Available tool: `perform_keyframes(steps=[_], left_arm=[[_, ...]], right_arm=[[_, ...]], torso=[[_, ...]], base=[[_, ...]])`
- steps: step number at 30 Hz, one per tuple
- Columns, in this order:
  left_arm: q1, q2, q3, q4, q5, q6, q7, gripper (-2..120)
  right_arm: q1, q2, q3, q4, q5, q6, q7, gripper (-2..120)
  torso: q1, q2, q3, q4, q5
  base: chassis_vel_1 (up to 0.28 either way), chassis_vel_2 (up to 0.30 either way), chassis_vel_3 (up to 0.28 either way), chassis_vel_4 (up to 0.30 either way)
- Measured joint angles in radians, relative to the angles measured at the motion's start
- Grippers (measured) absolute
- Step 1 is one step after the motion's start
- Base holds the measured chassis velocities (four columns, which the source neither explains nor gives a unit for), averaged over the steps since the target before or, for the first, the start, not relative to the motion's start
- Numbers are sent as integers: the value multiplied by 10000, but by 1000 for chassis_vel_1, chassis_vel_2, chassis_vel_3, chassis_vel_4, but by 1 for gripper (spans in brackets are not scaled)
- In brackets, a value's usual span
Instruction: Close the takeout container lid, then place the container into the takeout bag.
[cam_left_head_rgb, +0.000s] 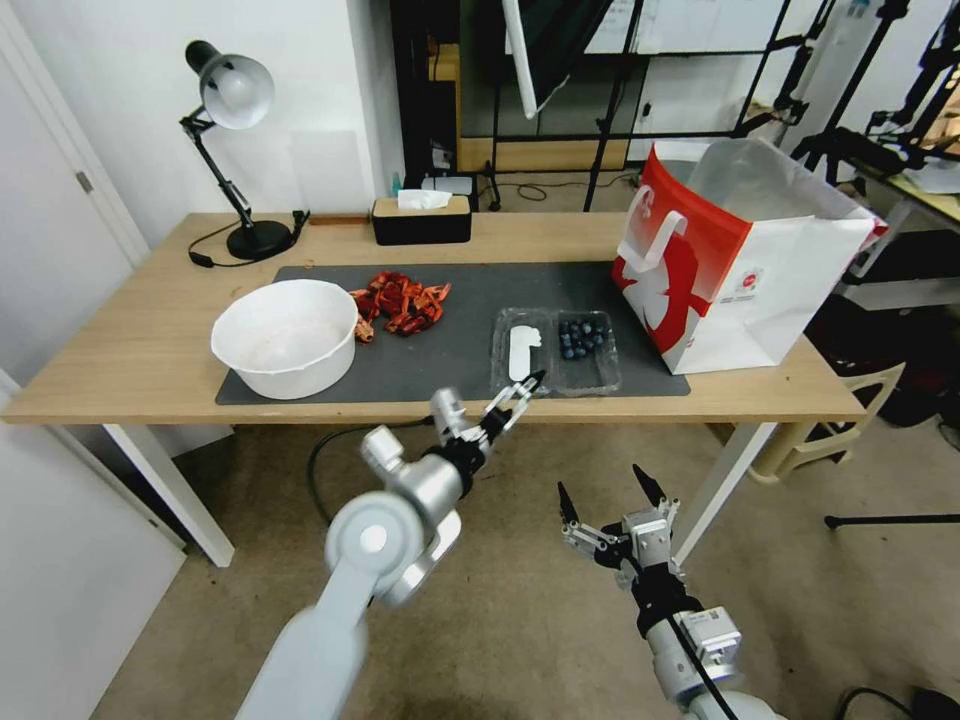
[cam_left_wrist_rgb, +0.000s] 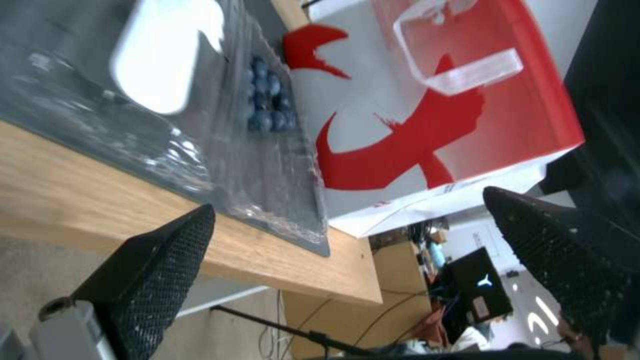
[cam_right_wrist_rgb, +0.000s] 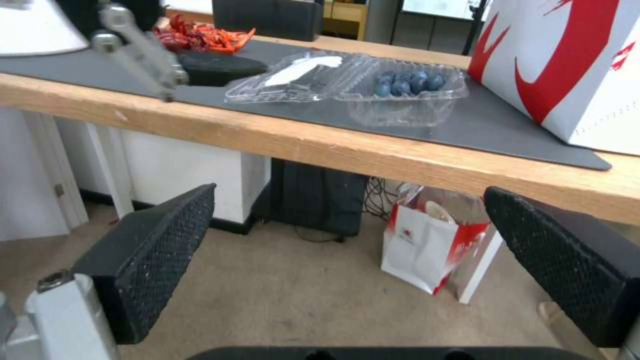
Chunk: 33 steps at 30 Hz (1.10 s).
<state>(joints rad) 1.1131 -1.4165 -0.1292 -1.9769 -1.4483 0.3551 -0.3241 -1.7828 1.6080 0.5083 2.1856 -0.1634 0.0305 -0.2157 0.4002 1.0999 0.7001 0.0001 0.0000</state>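
Observation:
The takeout container (cam_left_head_rgb: 556, 350) lies open on the grey mat (cam_left_head_rgb: 440, 350), a cluster of blueberries (cam_left_head_rgb: 583, 337) in its right half. Its lid (cam_left_head_rgb: 519, 351), clear with a white oblong label, lies flat to the left of that half. The red-and-white takeout bag (cam_left_head_rgb: 740, 262) stands open just right of the container. My left gripper (cam_left_head_rgb: 518, 392) is open at the table's front edge, its tips just before the lid's near edge. In the left wrist view the lid (cam_left_wrist_rgb: 163, 55) and blueberries (cam_left_wrist_rgb: 267, 100) lie ahead of the left gripper (cam_left_wrist_rgb: 347, 205). My right gripper (cam_left_head_rgb: 610, 497) is open, low in front of the table.
A white bowl (cam_left_head_rgb: 285, 336) and a pile of red pieces (cam_left_head_rgb: 400, 300) sit on the mat's left part. A black tissue box (cam_left_head_rgb: 420, 220) and a desk lamp (cam_left_head_rgb: 235, 100) stand at the back. A small red-and-white bag (cam_right_wrist_rgb: 427, 250) rests on the floor under the table.

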Motion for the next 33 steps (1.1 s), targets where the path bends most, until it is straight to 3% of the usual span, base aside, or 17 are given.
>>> perform_keyframes(steps=[11, 33], left_arm=[[-1323, -435, 685, 1082, -294, 108, -1092, 100], [-1557, -421, 692, 1649, -303, -28, -1132, 100]], right_arm=[[-20, 0, 133, 0, -28, -16, 27, 100], [3, 0, 130, -25, -98, -14, 32, 100]], torso=[[0, 0, 0, 0, 0], [-2, 0, -1, -1, 0]], base=[[0, 0, 0, 0], [0, 0, 0, 0]])
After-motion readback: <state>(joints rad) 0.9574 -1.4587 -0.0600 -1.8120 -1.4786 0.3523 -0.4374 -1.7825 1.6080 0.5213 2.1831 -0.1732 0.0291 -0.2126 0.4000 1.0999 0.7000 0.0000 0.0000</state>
